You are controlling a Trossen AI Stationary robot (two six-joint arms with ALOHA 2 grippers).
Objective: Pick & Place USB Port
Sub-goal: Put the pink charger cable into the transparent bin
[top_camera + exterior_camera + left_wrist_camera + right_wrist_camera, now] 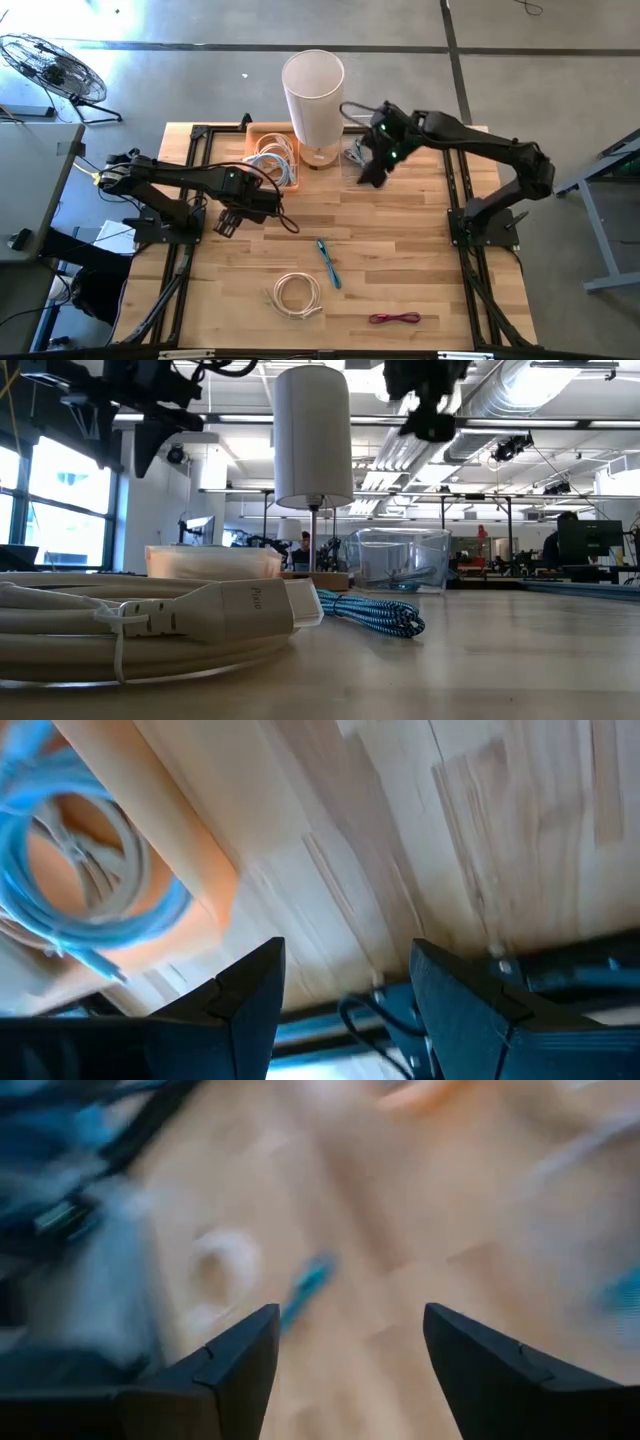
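Observation:
A white coiled cable (pixel 298 295) lies near the table's front edge and fills the foreground of the low view (pixel 150 625). A blue braided cable (pixel 328 262) lies beside it, and a small red cable (pixel 395 318) lies toward the front right. My left gripper (pixel 345 990) is open and empty, raised above the wood just near of the orange bin (pixel 268 152); in the high view it is left of centre (pixel 228 220). My right gripper (pixel 350 1360) is open and empty, held high right of the lamp (pixel 372 170).
The orange bin (pixel 200 890) at the far side holds blue and white coiled cables. A lamp with a tall white shade (pixel 313 95) stands on its wooden base beside it. A clear plastic container (pixel 400 560) sits right of the lamp. Bare wood lies mid-table.

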